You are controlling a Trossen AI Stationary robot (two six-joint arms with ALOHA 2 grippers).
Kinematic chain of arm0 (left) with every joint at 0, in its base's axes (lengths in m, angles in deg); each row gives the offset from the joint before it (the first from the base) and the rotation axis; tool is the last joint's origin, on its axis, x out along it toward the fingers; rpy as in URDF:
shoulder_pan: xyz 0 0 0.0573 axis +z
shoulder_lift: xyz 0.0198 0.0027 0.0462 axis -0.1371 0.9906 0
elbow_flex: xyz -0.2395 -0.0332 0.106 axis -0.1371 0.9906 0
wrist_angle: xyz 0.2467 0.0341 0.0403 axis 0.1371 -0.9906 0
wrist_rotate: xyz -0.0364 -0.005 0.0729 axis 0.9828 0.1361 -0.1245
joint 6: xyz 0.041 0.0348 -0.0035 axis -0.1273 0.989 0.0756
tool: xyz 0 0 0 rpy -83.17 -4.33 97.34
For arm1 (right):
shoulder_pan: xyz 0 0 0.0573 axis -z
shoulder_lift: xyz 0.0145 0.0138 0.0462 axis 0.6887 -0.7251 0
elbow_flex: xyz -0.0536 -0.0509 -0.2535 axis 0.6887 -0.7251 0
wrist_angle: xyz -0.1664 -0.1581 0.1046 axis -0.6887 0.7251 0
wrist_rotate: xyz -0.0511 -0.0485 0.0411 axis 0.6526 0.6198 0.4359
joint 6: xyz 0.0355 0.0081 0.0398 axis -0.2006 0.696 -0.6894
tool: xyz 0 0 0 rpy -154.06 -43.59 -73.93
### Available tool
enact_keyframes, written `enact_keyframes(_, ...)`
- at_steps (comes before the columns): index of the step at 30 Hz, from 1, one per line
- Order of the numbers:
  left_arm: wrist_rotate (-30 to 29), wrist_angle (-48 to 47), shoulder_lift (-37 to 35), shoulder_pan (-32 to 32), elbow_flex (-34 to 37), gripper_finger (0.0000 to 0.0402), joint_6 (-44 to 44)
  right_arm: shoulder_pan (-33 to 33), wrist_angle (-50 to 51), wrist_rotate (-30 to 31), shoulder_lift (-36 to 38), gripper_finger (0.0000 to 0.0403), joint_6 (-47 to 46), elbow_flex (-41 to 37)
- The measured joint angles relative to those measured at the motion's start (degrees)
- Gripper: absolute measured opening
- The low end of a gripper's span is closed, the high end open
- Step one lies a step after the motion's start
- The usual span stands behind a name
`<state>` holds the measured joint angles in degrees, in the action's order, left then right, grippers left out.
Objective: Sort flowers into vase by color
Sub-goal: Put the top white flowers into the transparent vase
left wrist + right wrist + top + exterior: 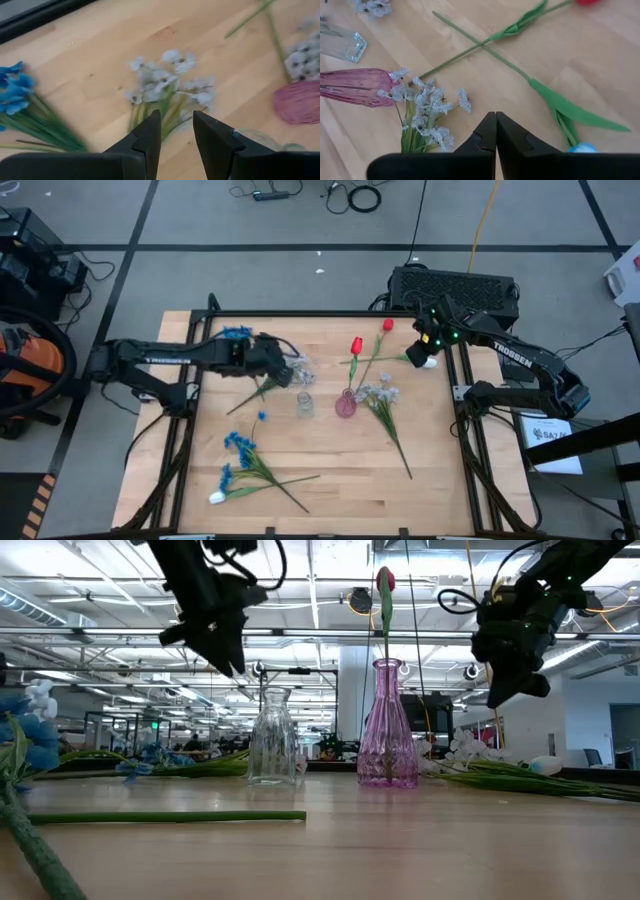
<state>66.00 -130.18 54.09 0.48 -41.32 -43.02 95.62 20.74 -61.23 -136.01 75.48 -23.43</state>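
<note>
Left gripper (176,131): we are seeing it hovering spread over the lavender-white spray (167,85), left of the clear vase (304,404)
Right gripper (495,131): we are seeing it waiting pressed together, right of that vase

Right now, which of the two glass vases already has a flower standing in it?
The pink ribbed glass vase: a red tulip bud on a green stem stands upright in it. The clear glass vase beside it holds nothing.

Robotics lab: open ceiling trusses (300,635), floor cables (352,197).
</note>
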Motion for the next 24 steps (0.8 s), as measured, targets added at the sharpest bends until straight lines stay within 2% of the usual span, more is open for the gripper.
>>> enact_keyframes(5, 5.75, 0.15, 1.35, 5.35, -0.07, 0.0121, 3.38, 0.00, 0.33, 0.09, 0.00, 0.0000, -2.93, 0.00)
enact_keyframes(13, 7.03, 0.32, 4.84, 8.96, -0.07, 0.0121, 11.40, -0.07, -0.87, 0.17, -0.01, 0.0000, -7.69, 0.00)
enact_keyframes(17, 14.56, 0.41, 8.20, 10.76, -0.07, 0.0121, 15.72, -0.08, -0.87, 0.15, 0.00, 0.0000, -8.95, 0.00)
enact_keyframes(24, 22.63, 0.25, 15.89, 11.50, -0.07, 0.0127, 23.22, -0.08, -0.89, 0.17, -0.02, 0.0000, -10.66, 0.00)
